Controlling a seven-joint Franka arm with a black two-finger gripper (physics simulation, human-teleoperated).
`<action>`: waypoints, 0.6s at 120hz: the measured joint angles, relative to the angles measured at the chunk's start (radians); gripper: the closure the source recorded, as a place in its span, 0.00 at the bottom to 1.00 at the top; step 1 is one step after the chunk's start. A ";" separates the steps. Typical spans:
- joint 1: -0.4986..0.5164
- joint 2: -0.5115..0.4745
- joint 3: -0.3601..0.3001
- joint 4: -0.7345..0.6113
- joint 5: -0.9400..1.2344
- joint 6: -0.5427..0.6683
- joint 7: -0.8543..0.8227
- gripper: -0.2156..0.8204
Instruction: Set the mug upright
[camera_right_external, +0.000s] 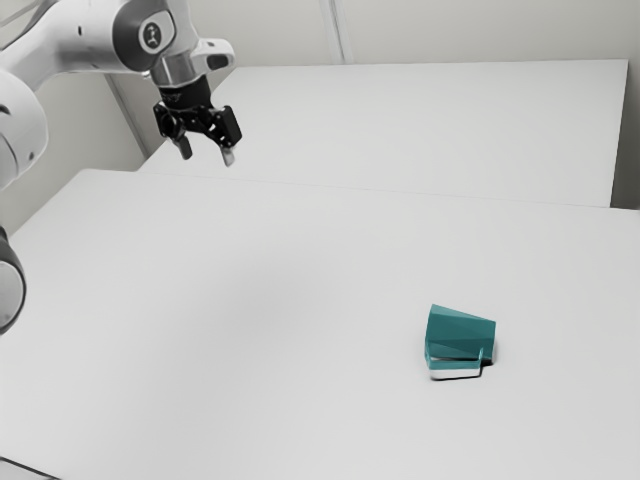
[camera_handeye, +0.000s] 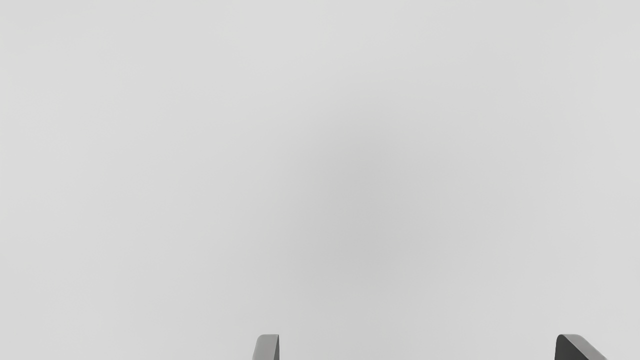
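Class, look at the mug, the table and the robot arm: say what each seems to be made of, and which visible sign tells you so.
Mug: perhaps ceramic or plastic; smooth, evenly coloured teal sides.
Table: possibly laminate or painted board, matt; plain white, without grain.
Arm: likely plastic or painted metal; smooth, rounded white casing.

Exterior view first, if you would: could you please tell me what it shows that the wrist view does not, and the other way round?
From the exterior view: the teal mug lying on its side, the white arm reaching in from the upper left, and a second white surface beyond the table.

From the wrist view: the dark inner faces of the fingertips, seen close up.

In both: the pale tabletop and the end effector, its fingertips apart with nothing between them.
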 joint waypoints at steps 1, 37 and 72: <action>0.000 0.001 0.000 0.000 0.000 0.000 0.000 0.21; -0.054 -0.042 -0.018 -0.041 -0.031 0.012 0.007 0.21; -0.078 -0.080 -0.048 -0.328 -0.368 0.169 0.020 0.21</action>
